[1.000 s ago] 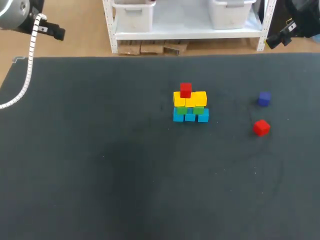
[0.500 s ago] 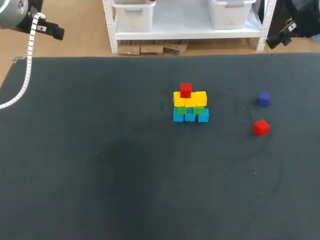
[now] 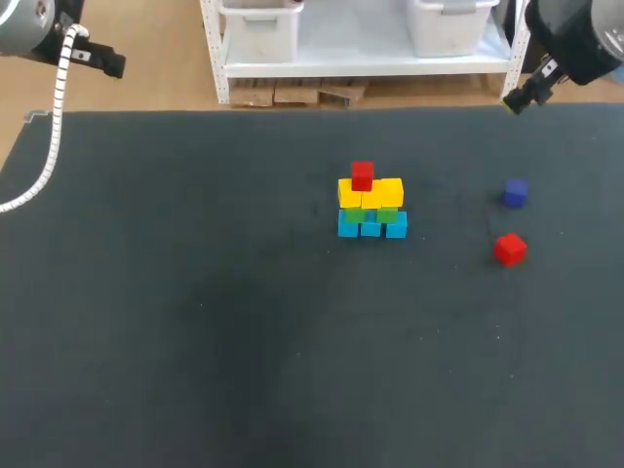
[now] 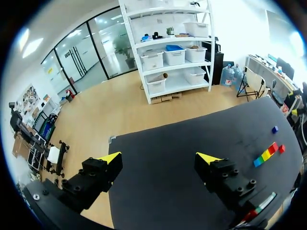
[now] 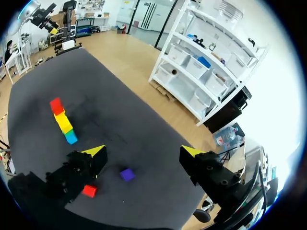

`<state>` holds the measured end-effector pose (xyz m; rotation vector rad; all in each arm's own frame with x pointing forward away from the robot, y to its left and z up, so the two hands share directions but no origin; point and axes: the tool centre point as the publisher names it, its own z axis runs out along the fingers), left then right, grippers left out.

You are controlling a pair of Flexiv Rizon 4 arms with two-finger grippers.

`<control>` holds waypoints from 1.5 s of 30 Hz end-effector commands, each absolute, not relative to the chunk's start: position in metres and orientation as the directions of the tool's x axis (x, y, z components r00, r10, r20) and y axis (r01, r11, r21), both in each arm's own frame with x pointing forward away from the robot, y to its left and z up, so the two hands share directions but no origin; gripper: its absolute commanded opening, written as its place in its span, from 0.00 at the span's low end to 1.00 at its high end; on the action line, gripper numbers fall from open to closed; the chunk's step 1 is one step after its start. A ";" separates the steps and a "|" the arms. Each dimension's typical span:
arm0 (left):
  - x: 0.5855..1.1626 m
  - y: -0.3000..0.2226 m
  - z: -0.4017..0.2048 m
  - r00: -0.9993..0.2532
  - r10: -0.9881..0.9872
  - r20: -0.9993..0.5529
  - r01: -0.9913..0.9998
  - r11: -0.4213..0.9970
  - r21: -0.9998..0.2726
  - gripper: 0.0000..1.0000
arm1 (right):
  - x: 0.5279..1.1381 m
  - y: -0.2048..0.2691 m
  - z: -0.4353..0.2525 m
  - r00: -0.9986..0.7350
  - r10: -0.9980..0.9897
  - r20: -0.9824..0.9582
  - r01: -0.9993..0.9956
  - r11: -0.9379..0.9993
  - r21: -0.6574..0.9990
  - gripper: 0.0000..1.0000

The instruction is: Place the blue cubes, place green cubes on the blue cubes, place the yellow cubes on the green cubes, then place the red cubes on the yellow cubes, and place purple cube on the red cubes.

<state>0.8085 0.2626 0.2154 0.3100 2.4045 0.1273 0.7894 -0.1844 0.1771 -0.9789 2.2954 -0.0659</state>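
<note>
Counter (image 3: 195, 341): dark mat, takes up most of the head view. All cubes sit on its right half.

Left arm (image 3: 29, 24): up at the far left corner, off the counter's edge, well apart from every cube. Left hand (image 4: 159, 157): fingers wide apart, nothing between them. In its wrist view the counter lies ahead and the cubes are small, far off to one side.

Right arm (image 3: 575, 34): at the far right corner, above the counter's back edge. Right hand (image 5: 143, 151): fingers wide apart, holding nothing, high over the counter.

Stack (image 3: 370, 200): right of the counter's middle, upright, four layers.
- Blue cubes (image 3: 370, 227): three in a row on the counter, with small gaps between them.
- Green cubes (image 3: 388, 214): on the blue row; you can count two.
- Yellow cubes (image 3: 370, 192): a row on the green, about as wide as the blue row.
- Top red cube (image 3: 362, 175): single, on the yellow row, a little left of its centre.

Loose red cube (image 3: 509, 249): on the counter, well to the right of the stack, nearer the front than the purple one. In the right wrist view it shows just beside one finger's housing (image 5: 88, 190).

Purple cube (image 3: 516, 192): on the counter, right of the stack, near the loose red cube but apart from it. In the right wrist view it lies ahead of the hand, in line with the gap between the fingers (image 5: 127, 174), untouched.
</note>
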 end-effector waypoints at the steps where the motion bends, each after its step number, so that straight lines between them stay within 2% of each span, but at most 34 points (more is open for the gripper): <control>1: 0.808 0.263 0.216 -0.726 0.257 -0.637 0.190 0.966 0.173 1.00 | 0.775 -0.184 0.180 -0.533 -0.672 -0.515 -0.634 0.720 -0.283 1.00; 21: 0.808 0.263 0.216 -0.726 0.257 -0.637 0.190 0.966 0.173 1.00 | 0.670 -0.168 0.163 -0.552 -0.763 -0.336 -0.720 0.639 -0.271 1.00; 26: 0.808 0.263 0.216 -0.726 0.257 -0.637 0.190 0.966 0.173 1.00 | 0.649 -0.166 0.150 -0.564 -0.756 -0.331 -0.731 0.644 -0.226 1.00; 35: 0.808 0.263 0.216 -0.726 0.257 -0.637 0.190 0.966 0.173 1.00 | 0.634 -0.162 0.105 -0.561 -0.771 -0.301 -0.771 0.619 -0.149 1.00; 45: 0.808 0.263 0.216 -0.726 0.257 -0.637 0.190 0.966 0.173 1.00 | 0.637 -0.147 0.070 -0.662 -0.706 -0.250 -0.729 0.684 -0.002 1.00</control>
